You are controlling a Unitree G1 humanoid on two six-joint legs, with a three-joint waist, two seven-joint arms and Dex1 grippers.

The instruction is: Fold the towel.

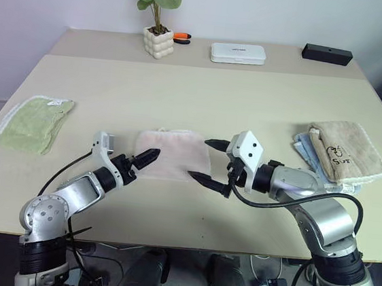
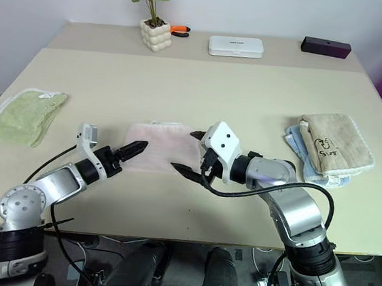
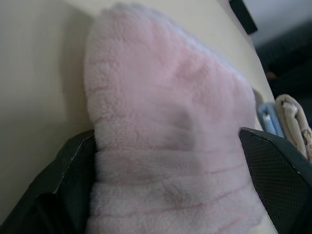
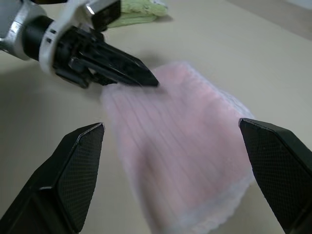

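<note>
We see the towel (image 1: 173, 153) lying flat near the middle of the beige surface (image 1: 203, 96), folded into a compact, roughly square pad. It is pale pink, thick and fluffy, with a looped terry pile, faint darker stripes across it and a whitish fringe of trim along one edge. In our left wrist view it fills the space between the fingers as a soft, rounded mound.

Our left gripper (image 1: 150, 156) points in low at the towel's left edge, its two black tapered fingers close to the cloth; in the head views they look nearly together, while the wrist view shows them parted on either side of the pile. We cannot tell whether they are touching or pinching it. Our right gripper (image 1: 208, 162) hovers at the towel's right edge with its black, finely textured fingers spread wide apart and holding nothing.

Well to the left lies a light green towel (image 1: 32, 121), soft and folded. To the right a tan towel (image 1: 346, 151) with a dark print rests on a pale blue cloth (image 1: 304, 145). At the far side stand a knobbly white pot with a green plant (image 1: 158, 41), a flat white box (image 1: 238, 53) and a black bar (image 1: 327, 54)
</note>
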